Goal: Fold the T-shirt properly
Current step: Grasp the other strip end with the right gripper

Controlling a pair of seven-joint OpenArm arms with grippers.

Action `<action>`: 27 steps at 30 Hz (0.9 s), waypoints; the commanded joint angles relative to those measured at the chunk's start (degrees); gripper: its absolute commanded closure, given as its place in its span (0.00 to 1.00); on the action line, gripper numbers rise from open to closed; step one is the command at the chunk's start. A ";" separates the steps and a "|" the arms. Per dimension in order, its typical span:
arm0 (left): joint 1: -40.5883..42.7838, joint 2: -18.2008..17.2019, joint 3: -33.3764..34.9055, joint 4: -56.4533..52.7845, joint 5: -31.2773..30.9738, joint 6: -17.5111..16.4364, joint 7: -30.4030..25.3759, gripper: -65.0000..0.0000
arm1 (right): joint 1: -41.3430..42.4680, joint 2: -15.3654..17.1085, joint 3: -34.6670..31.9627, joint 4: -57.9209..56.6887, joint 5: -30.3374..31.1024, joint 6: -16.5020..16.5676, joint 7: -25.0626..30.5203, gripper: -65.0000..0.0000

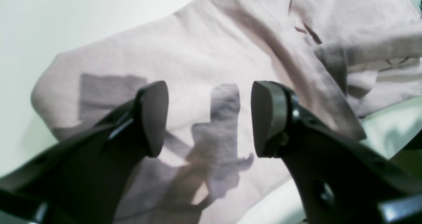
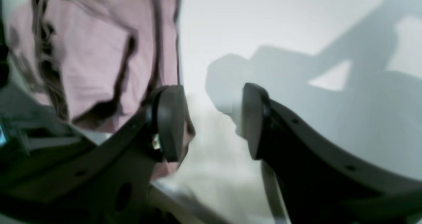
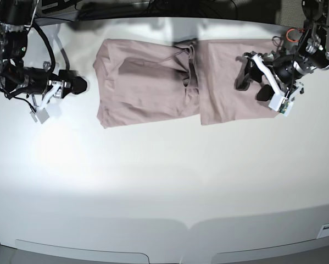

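Two claws stand spread and empty: the left claw (image 3: 251,78) over the T-shirt's (image 3: 153,82) right end, the right claw (image 3: 79,84) just left of it, on the white worktop (image 3: 164,181).

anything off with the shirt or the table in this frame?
Nothing spilled or damaged. The T-shirt lies as a long band on the table, but it is uneven: cloth bunches in dark creases near the middle, and its lower edge steps there instead of running straight. Both pincers are open and hold nothing.
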State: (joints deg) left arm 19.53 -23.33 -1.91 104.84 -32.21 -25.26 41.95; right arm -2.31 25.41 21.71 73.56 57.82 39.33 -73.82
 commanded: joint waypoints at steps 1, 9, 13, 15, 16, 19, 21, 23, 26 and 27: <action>-0.31 -0.66 -0.39 0.96 -0.81 0.02 -1.36 0.41 | 1.44 1.09 -0.11 -0.68 1.40 0.24 -0.37 0.55; -0.31 -0.66 -0.39 0.96 -0.79 0.02 -1.33 0.41 | 3.39 0.22 -6.49 -5.14 1.31 0.26 -0.98 0.55; -0.31 -0.63 -0.39 0.96 -0.79 0.00 -1.33 0.41 | 3.41 -2.78 -8.02 -5.14 0.68 0.26 -0.74 0.55; -0.31 -0.66 -0.39 0.96 -0.79 0.00 -1.31 0.41 | 3.39 -4.52 -8.02 -5.14 0.68 0.26 -0.76 0.55; -0.31 -0.66 -0.39 0.96 -0.79 0.00 -1.31 0.41 | 3.39 -5.33 -8.02 -5.14 0.68 0.28 -0.74 0.55; -0.31 -0.66 -0.39 0.96 -0.76 0.00 -1.31 0.41 | 3.39 -7.63 -8.02 -5.14 0.66 0.31 -0.72 0.55; -0.31 -0.66 -0.39 0.96 -0.76 0.00 -1.31 0.41 | 3.39 -9.07 -8.02 -5.14 -0.55 0.31 -0.59 0.55; -0.28 -0.66 -0.39 0.96 -0.76 0.00 -1.29 0.41 | 3.39 -10.43 -8.02 -5.14 -3.50 0.31 -0.09 0.55; -0.28 -0.66 -0.39 0.96 -0.74 0.00 -1.27 0.41 | 3.37 -11.65 -8.02 -5.14 -6.67 0.31 1.29 0.55; -0.28 -0.66 -0.39 0.96 -0.74 0.00 -1.25 0.41 | 3.39 -11.85 -8.04 -5.14 -6.67 0.31 1.46 0.55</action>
State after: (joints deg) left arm 19.55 -23.33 -1.91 104.84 -32.16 -25.23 41.93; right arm 1.13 13.15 13.82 68.40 56.01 39.99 -71.24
